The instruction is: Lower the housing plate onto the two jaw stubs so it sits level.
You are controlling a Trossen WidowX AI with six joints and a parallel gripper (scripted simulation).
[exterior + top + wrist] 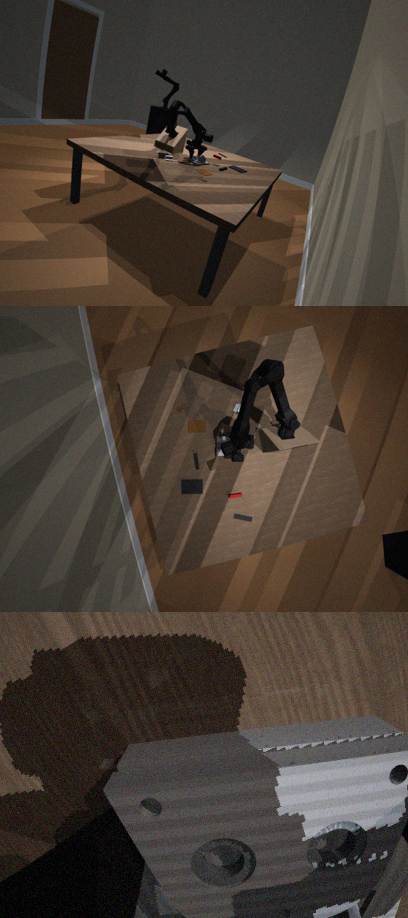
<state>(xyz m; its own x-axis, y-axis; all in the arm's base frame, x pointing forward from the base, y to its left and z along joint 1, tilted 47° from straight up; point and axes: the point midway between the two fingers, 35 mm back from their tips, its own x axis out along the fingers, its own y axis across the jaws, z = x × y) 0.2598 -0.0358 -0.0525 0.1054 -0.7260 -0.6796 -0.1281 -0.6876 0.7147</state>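
The housing plate (200,822) is grey metal with small corner holes and two round ringed openings; it fills the lower part of the wrist view. Behind its far edge a grey strip (320,733) shows, which looks like the lower plate. My gripper (196,158) (266,793) stands wide, with black fingers at both ends of the housing plate, and appears shut on it. The silver assembly (220,452) (201,162) is partly under my hand on the table. The jaws, their stubs and pins are mostly hidden, so the gap and whether the plate is level cannot be told.
A small silver part (236,408) (169,158) lies near the arm. An orange plate (196,426) (204,172), orange piece (179,409), black bar (196,461), dark plate (192,486) (237,168), red bar (235,495) (217,156) and dark strip (242,517) lie around. The arm stands on a wooden wedge (304,439).
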